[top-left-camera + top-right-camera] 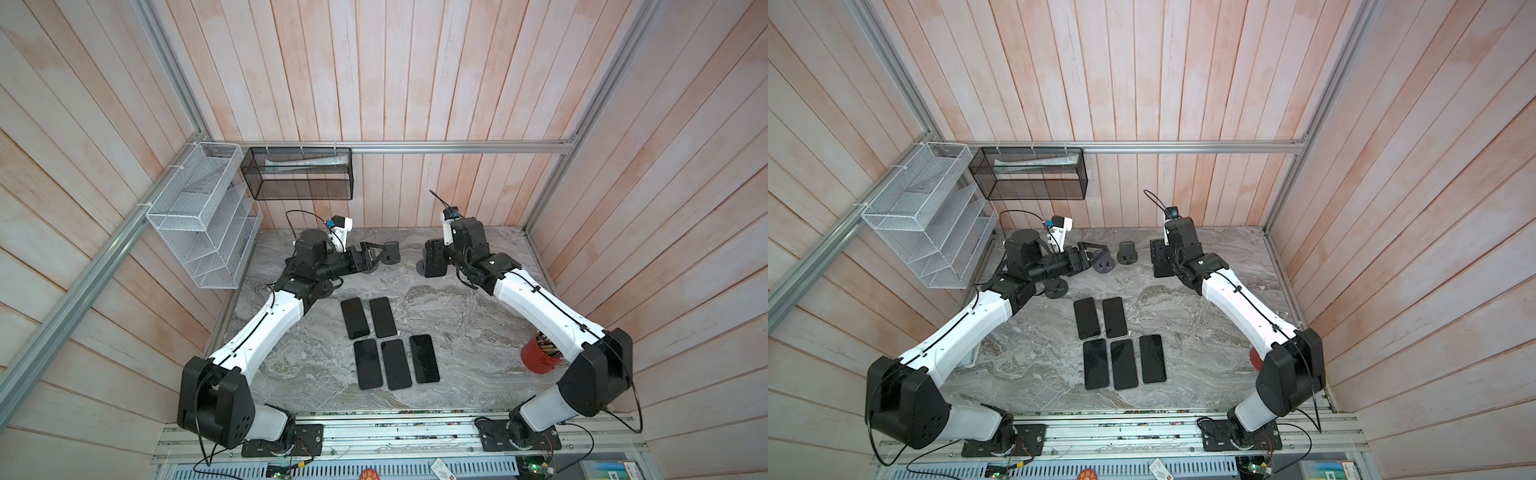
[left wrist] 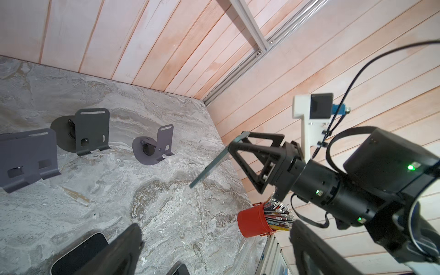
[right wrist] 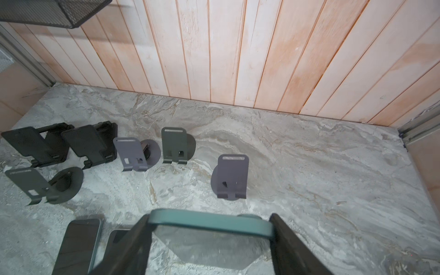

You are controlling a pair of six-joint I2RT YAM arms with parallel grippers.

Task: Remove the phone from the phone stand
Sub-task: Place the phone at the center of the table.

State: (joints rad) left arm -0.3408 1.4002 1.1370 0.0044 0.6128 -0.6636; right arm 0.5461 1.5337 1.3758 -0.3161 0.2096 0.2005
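Right hand (image 3: 209,228) around slim glossy phone (image 3: 209,222)

Six phones (image 1: 355,318), six stands (image 3: 232,176), two wire baskets (image 1: 299,174), one red cup (image 1: 540,357)

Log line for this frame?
right gripper: shut on phone, above stand | left gripper: open, empty | five phones: flat on table

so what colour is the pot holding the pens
Red pot, clearest in the left wrist view; in a top view it sits partly behind the right arm.
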